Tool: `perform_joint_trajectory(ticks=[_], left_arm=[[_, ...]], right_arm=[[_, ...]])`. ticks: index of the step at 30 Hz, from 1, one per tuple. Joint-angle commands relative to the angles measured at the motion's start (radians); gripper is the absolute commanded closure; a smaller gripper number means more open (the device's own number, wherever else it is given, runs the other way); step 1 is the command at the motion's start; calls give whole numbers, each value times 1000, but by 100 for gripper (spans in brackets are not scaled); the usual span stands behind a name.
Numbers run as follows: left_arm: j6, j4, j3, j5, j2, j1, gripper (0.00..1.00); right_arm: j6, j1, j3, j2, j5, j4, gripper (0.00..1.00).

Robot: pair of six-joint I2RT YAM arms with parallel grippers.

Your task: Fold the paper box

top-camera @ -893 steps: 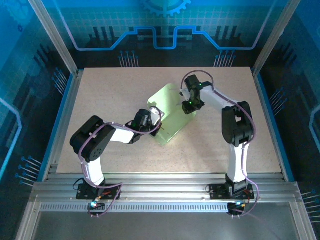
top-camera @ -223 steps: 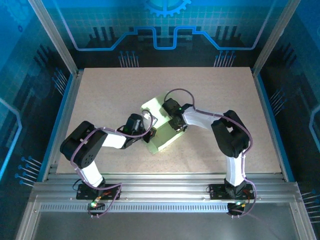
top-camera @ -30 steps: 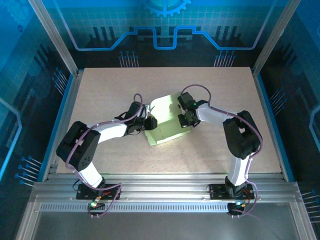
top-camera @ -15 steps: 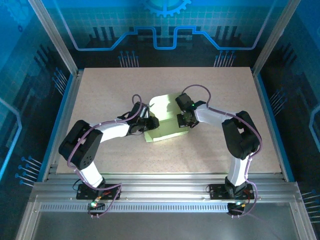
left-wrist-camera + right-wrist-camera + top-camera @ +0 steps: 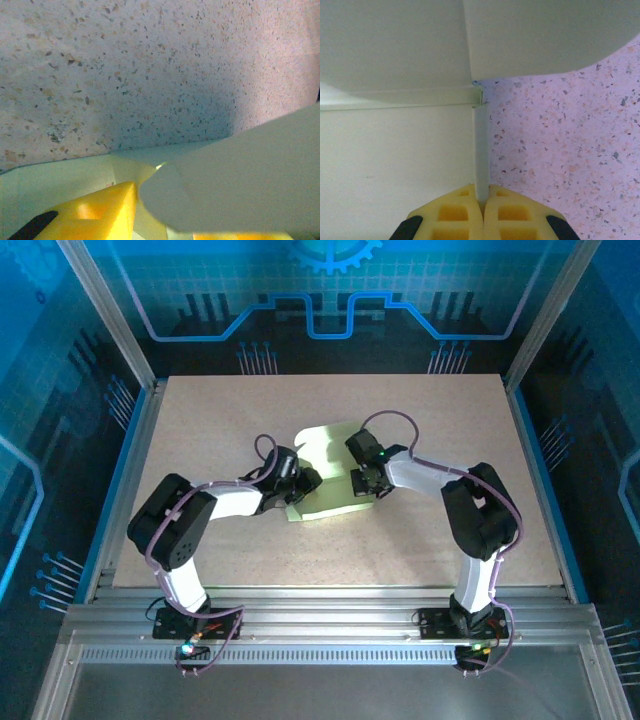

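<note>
1. The paper box (image 5: 332,498) is being kept open near the middle of the speckled worktop (image 5: 200,420), between the two arms, with a rounded flap (image 5: 325,440) pointing to the far side.
2. A thin strip of the card's edge is being pinched by the right pincer (image 5: 482,192). Its yellow fingers (image 5: 455,215) are being pressed together with nothing but that strip between them.
3. In the overhead view, the box's right side is being covered by the right pincer and its left side by the left pincer (image 5: 300,488).
4. In the left wrist view, one yellow finger (image 5: 95,215) is being shown at the lower left, with a pale flap of card beside it. This pincer is standing partly open.
5. The worktop is being hemmed in by aluminium rails (image 5: 330,625) at the near edge and blue-lit panels (image 5: 330,300) on the other sides.
6. Purple cables (image 5: 386,416) are being carried in loops along both arms.
</note>
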Motion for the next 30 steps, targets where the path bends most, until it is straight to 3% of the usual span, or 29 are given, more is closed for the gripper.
perform_joint_trajectory(ticks=[1,22,30], left_arm=[[-105,70,-21,24,31,4,66],[-412,273,-60,-42,70,21,69],[-464,320,-60,-53,76,26,52]], right_arm=[[32,44,-42,25,-61,11,100],[70,107,-104,18,-84,52,100],[62,124,-108,24,-85,48,100]])
